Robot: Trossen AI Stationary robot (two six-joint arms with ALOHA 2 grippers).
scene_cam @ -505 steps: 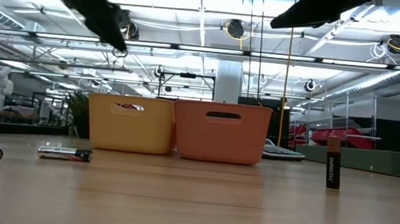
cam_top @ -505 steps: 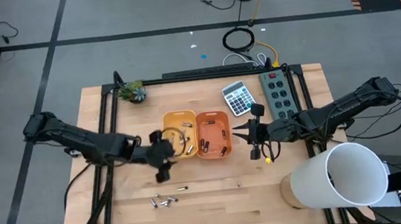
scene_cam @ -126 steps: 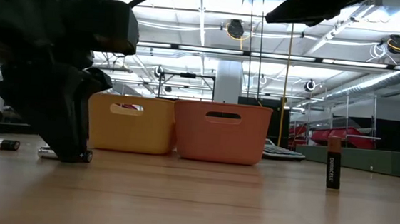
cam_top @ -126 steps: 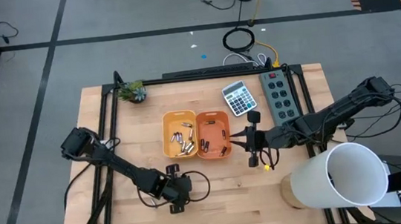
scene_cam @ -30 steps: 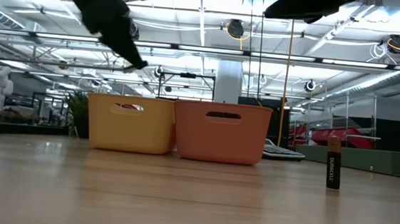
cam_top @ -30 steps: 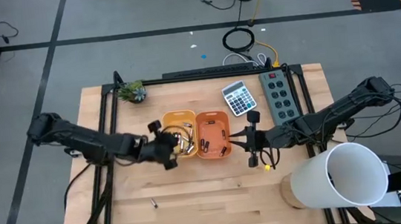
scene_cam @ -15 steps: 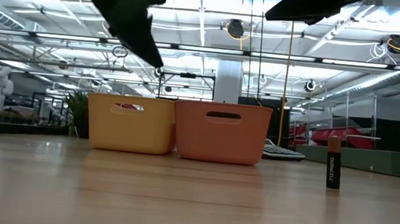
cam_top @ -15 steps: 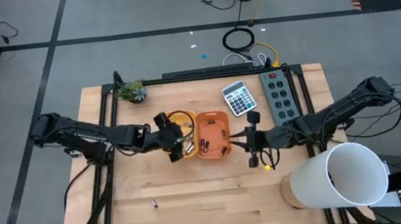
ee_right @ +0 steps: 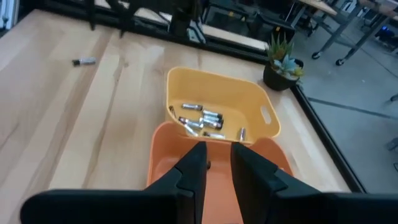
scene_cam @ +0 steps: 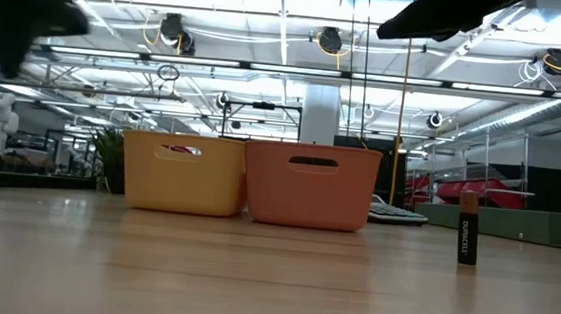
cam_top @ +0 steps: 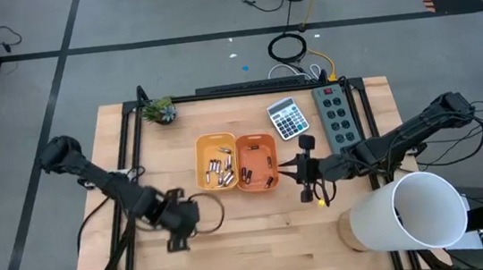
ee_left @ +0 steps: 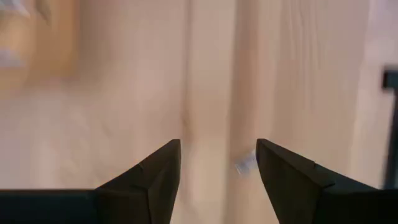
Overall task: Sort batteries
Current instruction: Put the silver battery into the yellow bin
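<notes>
The left gripper (cam_top: pixel 177 234) hangs over bare wooden tabletop (cam_top: pixel 262 241), its two dark fingers (ee_left: pixel 155 180) spread apart with nothing between them. In the left wrist view, one small pale object (ee_left: pixel 245 163) lies on the wood just inside one finger; it is too blurred to identify. The two trays sit beyond the left gripper, toward the table's middle, well apart from it.

The right gripper (cam_top: pixel 303 175) hovers just beside the orange plastic tray (cam_top: pixel 257 161), on the side away from the yellow plastic tray (cam_top: pixel 216 162). Its fingers (ee_right: pixel 193 167) stand close together with only a narrow gap, and nothing is seen held.

The two trays touch side by side. The yellow tray holds a cluster of pale silvery cylindrical batteries (cam_top: pixel 220 170); about nine can be made out, though the pile is too small to count surely. The orange tray holds a few dark batteries (cam_top: pixel 268 182), number unclear; the right wrist view hides most of that tray behind the fingers.

One dark, copper-topped battery (scene_cam: pixel 467 227) stands upright alone on the table. One small silvery battery (ee_right: pixel 83 61) lies flat on the wood, far from the right gripper.

Beyond the trays lie one grey calculator (cam_top: pixel 286 118), one grey power strip (cam_top: pixel 336 114) and one small potted plant (cam_top: pixel 161 111). One large white cylinder (cam_top: pixel 411 211) stands beside the right arm and covers that table corner.
</notes>
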